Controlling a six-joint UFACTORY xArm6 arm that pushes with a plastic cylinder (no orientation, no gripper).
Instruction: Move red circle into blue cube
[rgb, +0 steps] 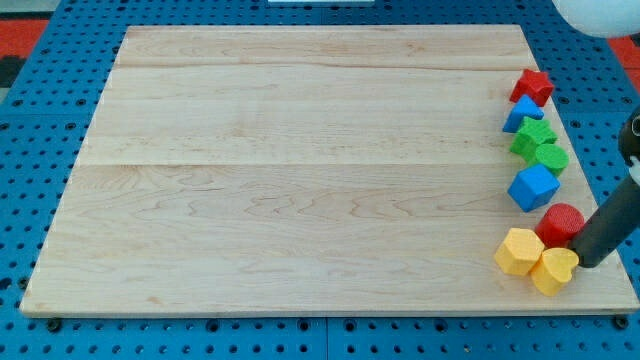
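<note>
My tip (583, 263) sits at the board's near right corner, touching or just right of the red circle (562, 222), with no gripper to open or close, just the bare rod. The blue cube (532, 187) lies just up-left of the circle. I judge the push should go far-left; two yellow blocks (537, 260) crowd the near side.

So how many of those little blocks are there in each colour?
Red: 2, a star and a circle
Blue: 2, a small one and a cube
Green: 2, and
Yellow: 2, and a heart
Total: 8 blocks
</note>
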